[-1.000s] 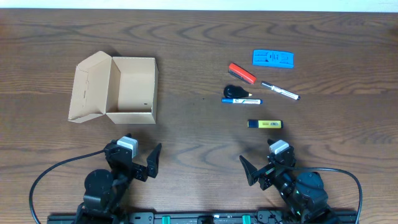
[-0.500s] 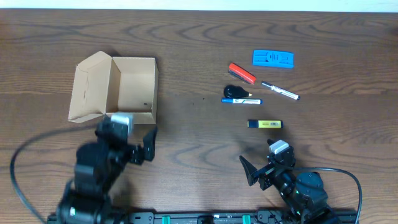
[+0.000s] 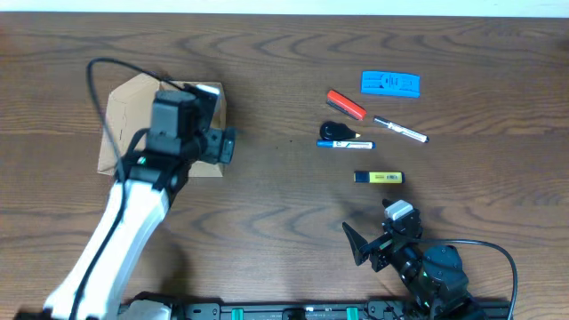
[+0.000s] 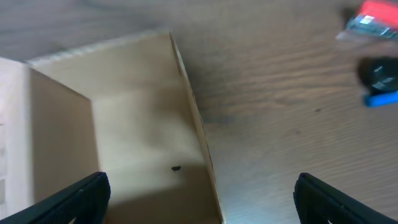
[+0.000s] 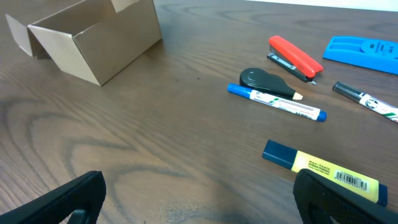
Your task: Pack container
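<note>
**Desk:** Where is the container?

**Photographer:** The tan cardboard container point(image 3: 124, 133) sits on the left half of the wooden table point(image 3: 284, 204). Its lid flap is folded out to the left and its opening faces up. The left gripper point(image 3: 213, 120) hangs over the box's right side with its fingers spread wide and nothing between them. In the left wrist view one finger is over the interior and the other over the bare wood.

**Desk:** What is inside?

**Photographer:** Plain cardboard with one small dark speck, as far as the wrist camera reaches. That view is soft and cuts off the near end, and from overhead the arm covers most of the interior.

**Desk:** And the other side?

**Photographer:** The right gripper point(image 3: 378, 229) sits near the table's front edge, fingers apart and empty. Beyond it, loose on the wood, lie:
- a yellow highlighter point(image 3: 379, 177) with a dark cap
- a blue-capped marker point(image 3: 346, 144), just beside a black teardrop-shaped object point(image 3: 336, 132)
- a red stapler point(image 3: 346, 104)
- a black-and-white pen point(image 3: 400, 130)
- a flat blue plastic piece point(image 3: 389, 84)

All of them are well apart from the box.

**Desk:** Anything unclear?

**Photographer:** I cannot tell what the black object is, and the moulding on the blue piece is too small to read.
</note>
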